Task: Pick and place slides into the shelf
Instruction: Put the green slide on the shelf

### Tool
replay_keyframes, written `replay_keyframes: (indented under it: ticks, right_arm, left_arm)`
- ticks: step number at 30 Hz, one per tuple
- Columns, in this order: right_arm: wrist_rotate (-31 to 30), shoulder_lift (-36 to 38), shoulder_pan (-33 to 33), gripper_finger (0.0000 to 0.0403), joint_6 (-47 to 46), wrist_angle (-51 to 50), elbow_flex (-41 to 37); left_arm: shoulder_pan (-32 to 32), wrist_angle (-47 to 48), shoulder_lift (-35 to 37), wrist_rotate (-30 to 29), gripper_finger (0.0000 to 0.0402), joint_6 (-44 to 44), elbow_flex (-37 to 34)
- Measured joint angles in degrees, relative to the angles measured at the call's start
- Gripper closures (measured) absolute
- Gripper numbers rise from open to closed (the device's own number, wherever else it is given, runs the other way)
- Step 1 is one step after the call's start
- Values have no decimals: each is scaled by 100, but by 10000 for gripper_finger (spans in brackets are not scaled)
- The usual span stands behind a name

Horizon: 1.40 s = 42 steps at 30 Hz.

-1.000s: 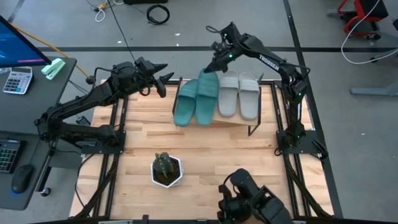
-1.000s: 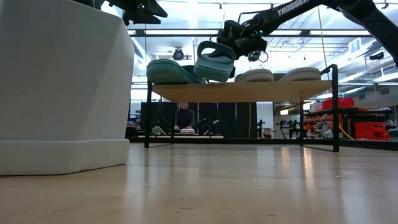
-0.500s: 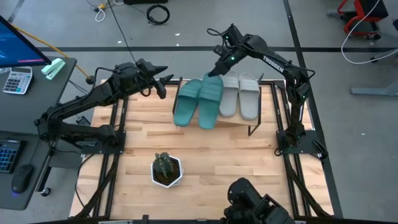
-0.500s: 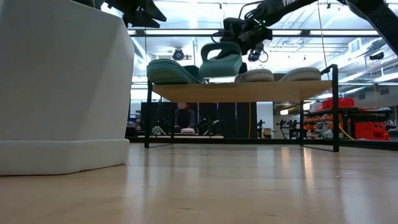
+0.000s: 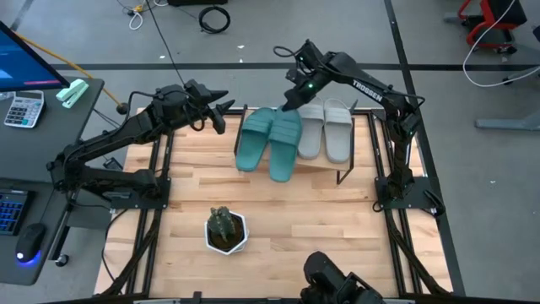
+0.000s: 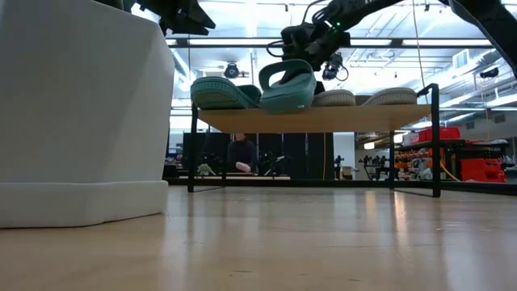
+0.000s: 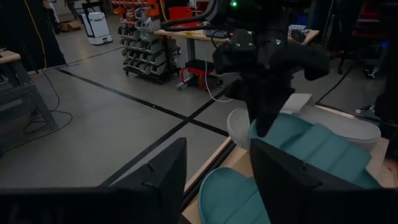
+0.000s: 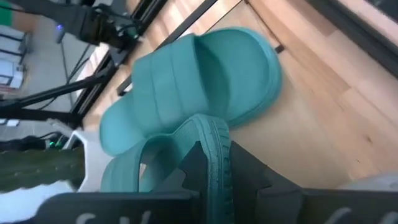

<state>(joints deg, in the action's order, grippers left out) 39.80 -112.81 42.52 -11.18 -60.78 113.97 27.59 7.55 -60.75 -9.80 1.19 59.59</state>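
Note:
The shelf (image 5: 325, 166) (image 6: 323, 119) stands at the table's far side, with a light plank top on black legs. One teal slide (image 5: 251, 139) (image 8: 199, 87) and two grey-white slides (image 5: 310, 135) (image 5: 339, 135) lie flat on it. My right gripper (image 5: 291, 101) (image 6: 311, 47) is shut on the second teal slide (image 5: 285, 145) (image 6: 287, 85), between the first teal one and the grey pair. My left gripper (image 5: 226, 114) (image 7: 217, 149) hovers open off the shelf's far left corner, touching nothing. My right gripper pinches the second teal slide's far end (image 8: 214, 134) by its sole rim, one finger (image 8: 193, 165) on each side. It comes from above and the far side, slanting down. The slide tilts: its far end is raised and its near part (image 6: 279, 103) is on the shelf plank.
A potted plant in a white pot (image 5: 226, 230) (image 6: 81, 113) stands near the table's near edge, left of centre. Bare wooden tabletop (image 5: 295, 211) lies between the pot and the shelf. A desk with a calculator (image 5: 24, 108) is off the table's left.
My right gripper has carried the second teal slide down and slightly toward the near edge. The slide was lifted and steeply tipped above the shelf; now it is still tipped, far end up, but its near part has come down on the plank beside the first teal slide. The gripper stays shut.

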Motion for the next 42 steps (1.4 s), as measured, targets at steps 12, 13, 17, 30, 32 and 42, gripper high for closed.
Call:
replay_keyframes:
  ticks: [12, 13, 17, 30, 32, 42]
  right_arm:
    - [-616, 0, -49, 360, -247, 255, 0]
    - [-696, 0, -67, 360, -243, 276, 0]
    - [-834, 0, -161, 359, -197, 317, 0]
    - [-1352, -35, -518, 259, -81, 354, -347]
    - [-1352, -41, -560, 253, -113, 340, -439]
    - [-1758, -44, -664, 246, -69, 465, -476]
  left_arm:
    - [-2, -44, 0, 0, 229, -52, 0]
    - [-2, -44, 0, 0, 229, -54, 0]
    - [-4, -46, 0, 0, 228, -56, 0]
    - [-9, -47, 0, 0, 229, -98, 0]
    - [-9, -46, 0, 0, 228, -101, 0]
    - [-9, -48, -2, 0, 229, -103, 0]
